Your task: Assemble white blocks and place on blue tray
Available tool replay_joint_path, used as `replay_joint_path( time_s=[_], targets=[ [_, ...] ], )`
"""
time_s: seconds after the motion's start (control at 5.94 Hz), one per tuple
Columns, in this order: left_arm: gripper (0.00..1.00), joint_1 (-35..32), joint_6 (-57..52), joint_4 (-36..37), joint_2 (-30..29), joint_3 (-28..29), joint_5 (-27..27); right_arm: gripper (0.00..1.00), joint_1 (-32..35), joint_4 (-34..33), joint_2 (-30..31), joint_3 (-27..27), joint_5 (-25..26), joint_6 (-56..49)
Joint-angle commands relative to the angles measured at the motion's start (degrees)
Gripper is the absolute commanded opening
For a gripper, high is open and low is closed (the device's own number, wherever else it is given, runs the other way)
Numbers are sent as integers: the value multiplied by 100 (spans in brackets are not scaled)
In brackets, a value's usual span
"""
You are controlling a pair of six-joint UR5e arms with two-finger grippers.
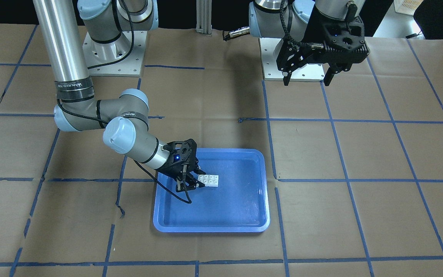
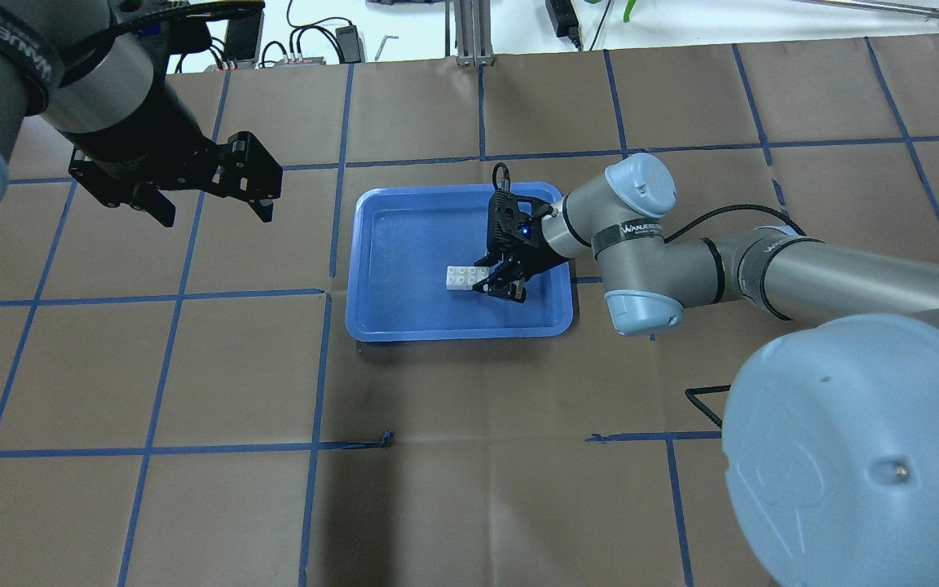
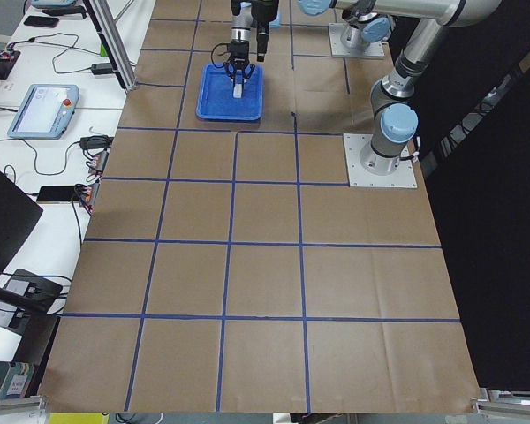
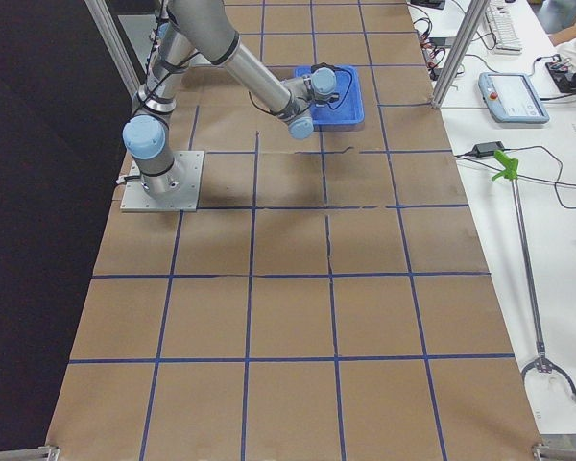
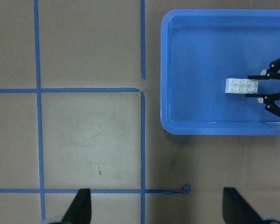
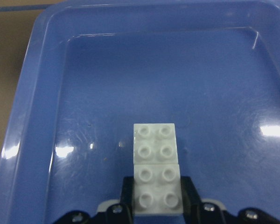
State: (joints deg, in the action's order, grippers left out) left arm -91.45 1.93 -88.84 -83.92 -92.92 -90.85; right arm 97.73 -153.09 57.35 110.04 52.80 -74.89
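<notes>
Right wrist-mounted view: right hand (image 6: 156, 187) clamps the white blocks (image 6: 155, 144) in the blue tray (image 6: 31, 93). A sticky release could split them.

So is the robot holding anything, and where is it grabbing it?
Yes: the right tool pinches the joined white blocks by the two sides of the end block nearest it. The left tool holds nothing.

Blue tray (image 1: 265, 200) on the table (image 1: 360, 154), white blocks (image 1: 210, 180) end to end on the tray floor near its middle, apparently joined, right gripper (image 1: 191, 181) straddling the blocks' right end, left gripper (image 1: 307, 80) above the table, well apart from the tray on its left.
</notes>
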Motion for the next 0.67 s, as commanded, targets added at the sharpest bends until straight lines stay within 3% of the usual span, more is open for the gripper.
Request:
replay_joint_path(
  time_s=[0.0, 0.5],
  targets=[
    [100, 5, 0, -2, -1, 2, -3, 43, 0, 7, -4, 0, -6, 18],
    [100, -4, 0, -11, -1, 2, -3, 46, 0, 24, -13, 0, -6, 27]
  ],
)
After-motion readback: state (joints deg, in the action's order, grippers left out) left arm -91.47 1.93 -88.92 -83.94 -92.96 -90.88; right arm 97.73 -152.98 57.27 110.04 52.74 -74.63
